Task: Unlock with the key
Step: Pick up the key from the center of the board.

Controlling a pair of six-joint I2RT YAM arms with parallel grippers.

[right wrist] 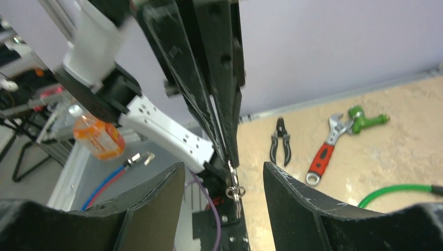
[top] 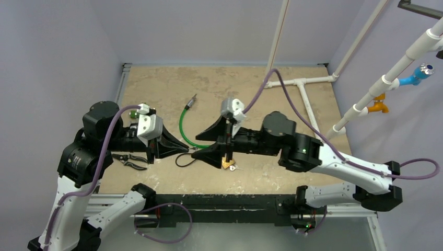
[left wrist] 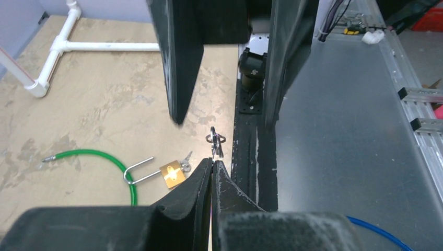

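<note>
One brass padlock [left wrist: 171, 175], silver shackle, lies against one green cable [left wrist: 94, 154]. The left gripper [left wrist: 211, 164] pinches one key ring [left wrist: 215, 140]; the right gripper [right wrist: 223, 172] gapes, empty.

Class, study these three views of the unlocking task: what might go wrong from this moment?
1. The left gripper pinches the key ring only at its very fingertips, so the ring may slip out and drop.
2. The open right gripper straddles those fingertips; closing could clamp them rather than the ring.
3. The padlock lies loose on the table, held by nothing, so it may slide when a key is pushed in.
</note>
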